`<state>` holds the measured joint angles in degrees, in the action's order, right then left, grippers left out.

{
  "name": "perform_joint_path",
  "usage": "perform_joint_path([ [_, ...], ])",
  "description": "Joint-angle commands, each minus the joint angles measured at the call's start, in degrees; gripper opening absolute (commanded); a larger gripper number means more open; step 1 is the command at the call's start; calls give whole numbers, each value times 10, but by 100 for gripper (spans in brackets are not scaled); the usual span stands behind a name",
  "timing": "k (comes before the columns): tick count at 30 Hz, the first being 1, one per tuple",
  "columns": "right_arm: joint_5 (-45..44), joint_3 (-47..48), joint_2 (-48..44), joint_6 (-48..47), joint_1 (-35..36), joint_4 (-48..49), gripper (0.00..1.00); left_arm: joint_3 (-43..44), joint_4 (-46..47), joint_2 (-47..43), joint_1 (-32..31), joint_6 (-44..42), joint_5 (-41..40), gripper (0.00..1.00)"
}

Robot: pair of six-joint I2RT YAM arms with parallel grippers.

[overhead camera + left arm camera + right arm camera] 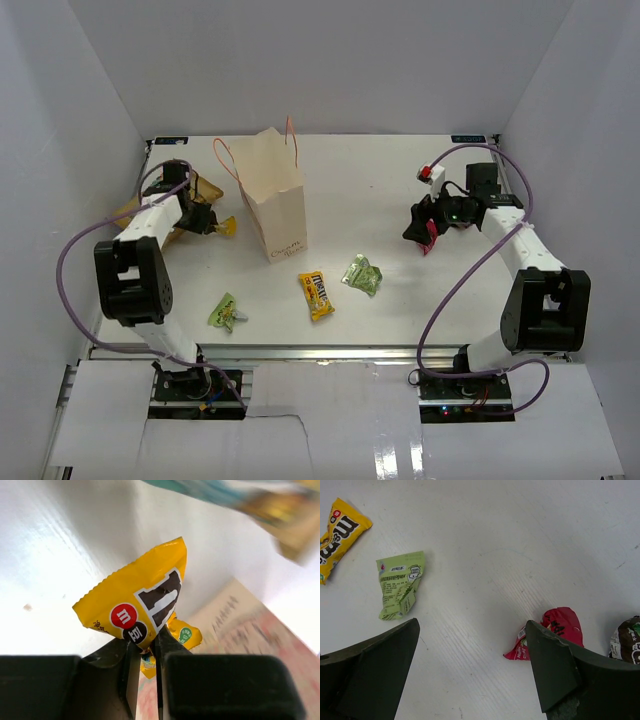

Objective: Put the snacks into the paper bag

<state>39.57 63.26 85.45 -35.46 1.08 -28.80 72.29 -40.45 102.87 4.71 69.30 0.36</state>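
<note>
Yellow candy pack pinched in left tool; right tool gapes.

You have a cream paper bag with orange-red handles on a white desk. Your yellow pack shows red and brown discs and a white-edged brown letter. At the bag's 5 o'clock, a pale green wrapper; the red packet bears white print.

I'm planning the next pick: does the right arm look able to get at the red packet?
Probably yes: the right hand is open just beside the red packet, and nothing covers it.
</note>
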Motion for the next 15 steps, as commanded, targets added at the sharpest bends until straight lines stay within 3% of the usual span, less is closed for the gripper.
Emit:
perform_joint_path([
  [1, 50, 28, -3, -17, -4, -12, 92, 2, -14, -145, -6, -74, -71, 16],
  [7, 75, 38, 4, -22, -4, -14, 93, 42, 54, -314, -7, -230, -142, 11],
  [15, 86, 58, 17, -24, -4, -28, 93, 185, 186, -305, -74, -404, -65, 10],
])
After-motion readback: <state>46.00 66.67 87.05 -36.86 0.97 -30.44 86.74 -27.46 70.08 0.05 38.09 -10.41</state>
